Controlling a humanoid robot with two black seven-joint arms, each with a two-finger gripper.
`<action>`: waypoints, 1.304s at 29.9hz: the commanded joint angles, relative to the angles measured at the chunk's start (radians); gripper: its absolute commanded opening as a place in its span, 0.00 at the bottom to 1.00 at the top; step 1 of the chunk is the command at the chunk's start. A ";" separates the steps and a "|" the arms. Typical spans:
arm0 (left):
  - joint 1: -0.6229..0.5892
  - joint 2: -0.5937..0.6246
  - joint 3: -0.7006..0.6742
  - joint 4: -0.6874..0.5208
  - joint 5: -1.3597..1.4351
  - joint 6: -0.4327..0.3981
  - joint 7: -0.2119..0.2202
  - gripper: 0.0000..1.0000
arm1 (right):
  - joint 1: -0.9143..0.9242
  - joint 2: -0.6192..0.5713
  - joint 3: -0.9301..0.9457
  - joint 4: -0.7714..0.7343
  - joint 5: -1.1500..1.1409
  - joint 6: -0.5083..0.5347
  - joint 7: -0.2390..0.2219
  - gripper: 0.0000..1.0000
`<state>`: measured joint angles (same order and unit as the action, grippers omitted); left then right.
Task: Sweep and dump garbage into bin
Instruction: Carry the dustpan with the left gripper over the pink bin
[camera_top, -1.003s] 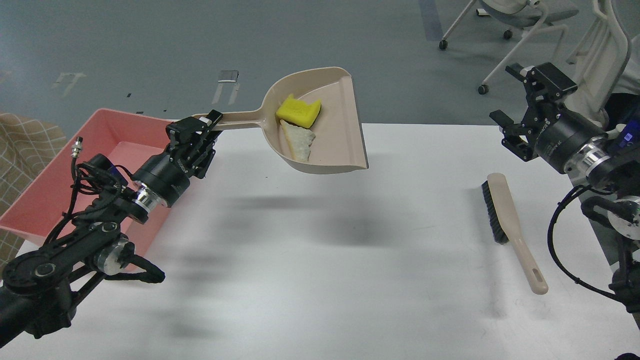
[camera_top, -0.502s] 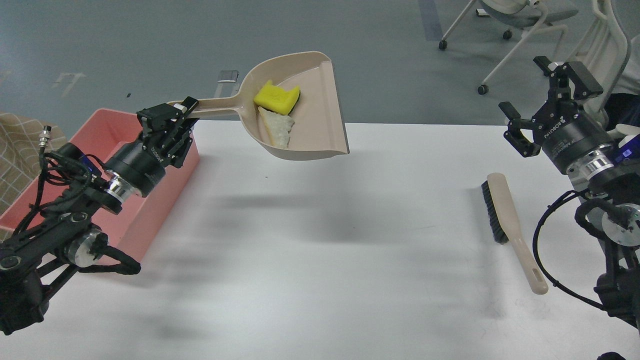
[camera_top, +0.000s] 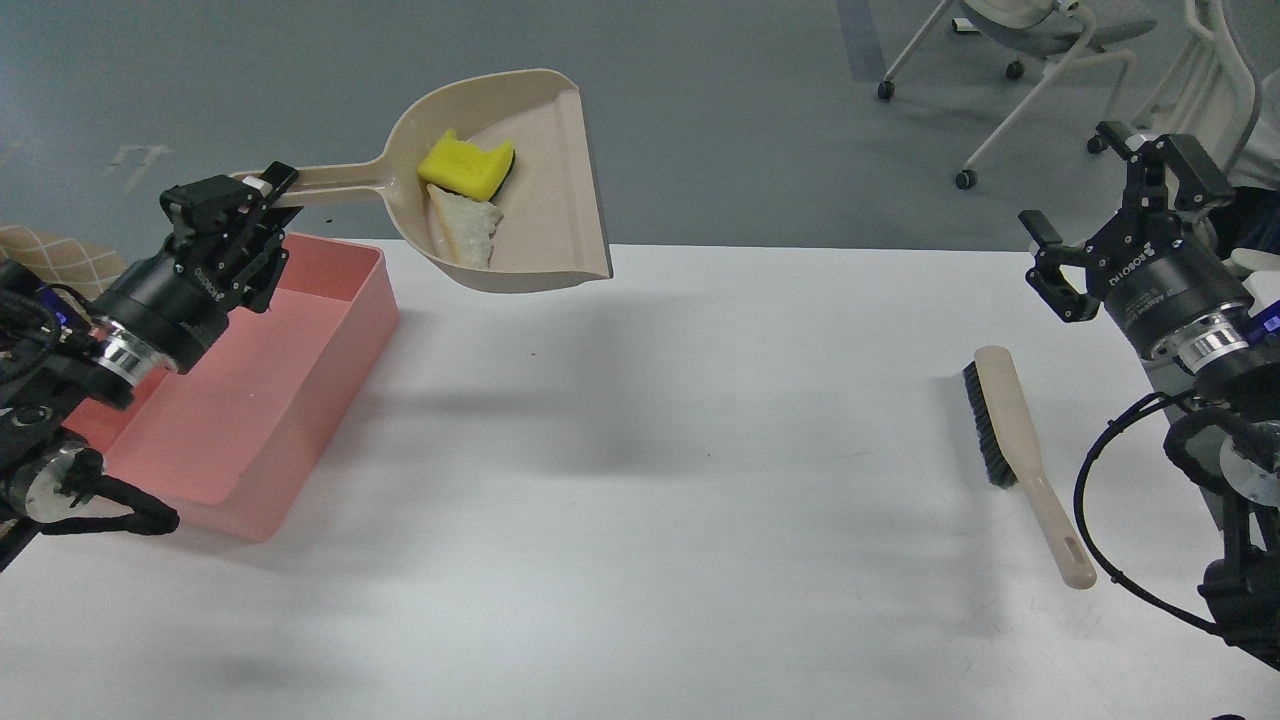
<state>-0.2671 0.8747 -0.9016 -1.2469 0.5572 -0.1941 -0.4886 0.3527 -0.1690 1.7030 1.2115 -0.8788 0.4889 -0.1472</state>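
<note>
Currently the left gripper, jaws closed on the dustpan handle, holds sponge and strip aloft beside the bin. Both scraps look light, staying in place. Right gripper open, empty.

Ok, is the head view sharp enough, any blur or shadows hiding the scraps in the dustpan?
Head view: sharp, no motion blur; the yellow sponge chunk and off-white strip show clearly in the dustpan. Soft, diffuse shadows lie on the white table, hiding nothing.
</note>
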 joint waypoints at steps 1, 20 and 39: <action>0.020 0.029 -0.002 0.013 -0.026 -0.002 0.000 0.12 | -0.001 -0.001 0.001 0.000 0.000 0.000 0.000 0.99; 0.104 0.225 -0.016 0.124 -0.091 -0.094 0.000 0.12 | -0.041 -0.009 0.001 0.000 0.000 0.000 0.000 0.99; 0.143 0.386 -0.005 0.239 -0.005 -0.223 0.000 0.11 | -0.041 -0.024 0.003 0.005 0.000 0.000 0.000 0.99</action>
<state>-0.1243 1.2247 -0.9073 -1.0233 0.5400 -0.4019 -0.4886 0.3119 -0.1923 1.7060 1.2176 -0.8789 0.4886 -0.1472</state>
